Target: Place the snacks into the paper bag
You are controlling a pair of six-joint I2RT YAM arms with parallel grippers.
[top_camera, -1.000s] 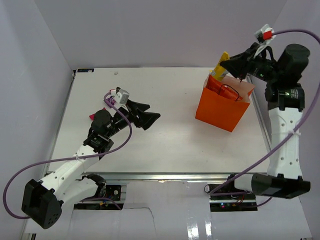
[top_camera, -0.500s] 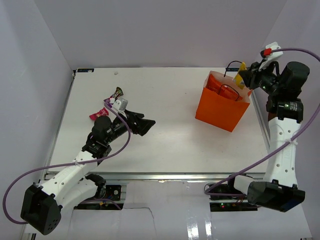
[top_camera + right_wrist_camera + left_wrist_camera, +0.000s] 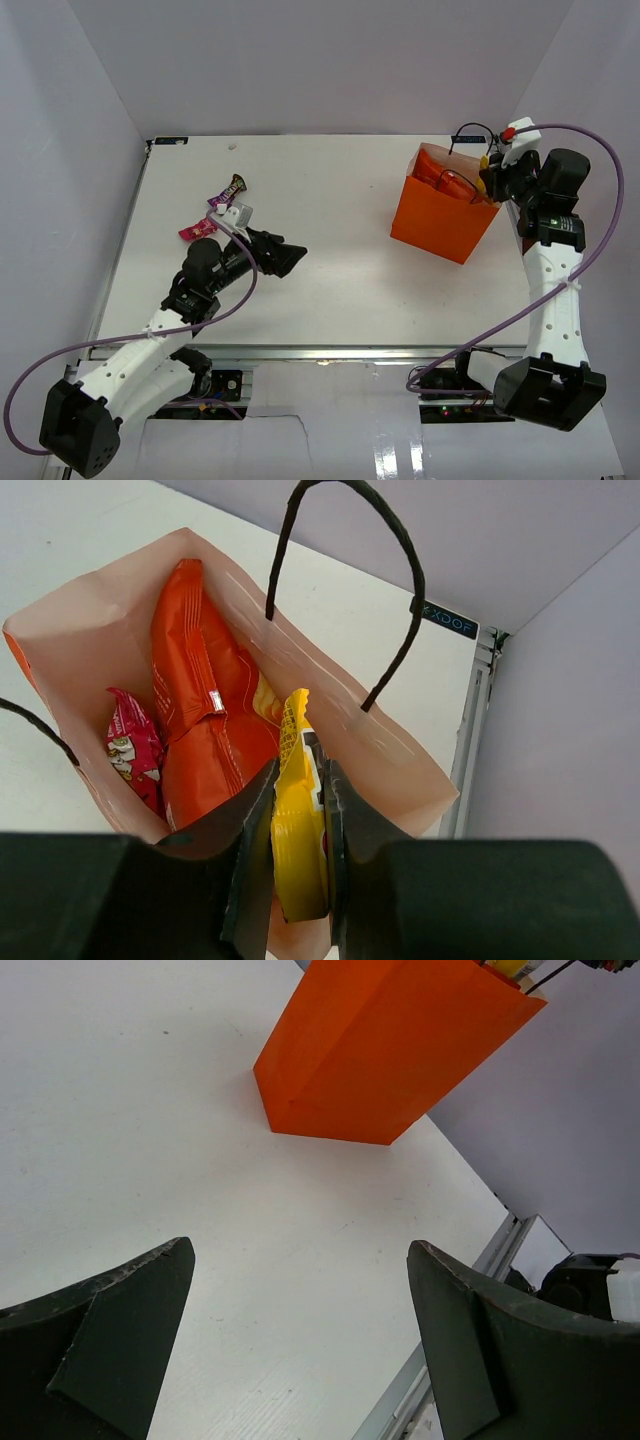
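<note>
Paper bag (image 3: 385,765), two snacks (image 3: 200,730) inside, one yellow packet (image 3: 300,825) in right claw (image 3: 300,777)

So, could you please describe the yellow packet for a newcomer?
Start at the orange paper bag on the right side of the table. At its open mouth the right gripper pinches the yellow packet, bright yellow beside the red-orange chip bag.

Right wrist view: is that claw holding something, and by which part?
Yes: the right gripper pinches the yellow packet by its flat sides, its free end pointing into the paper bag.
</note>
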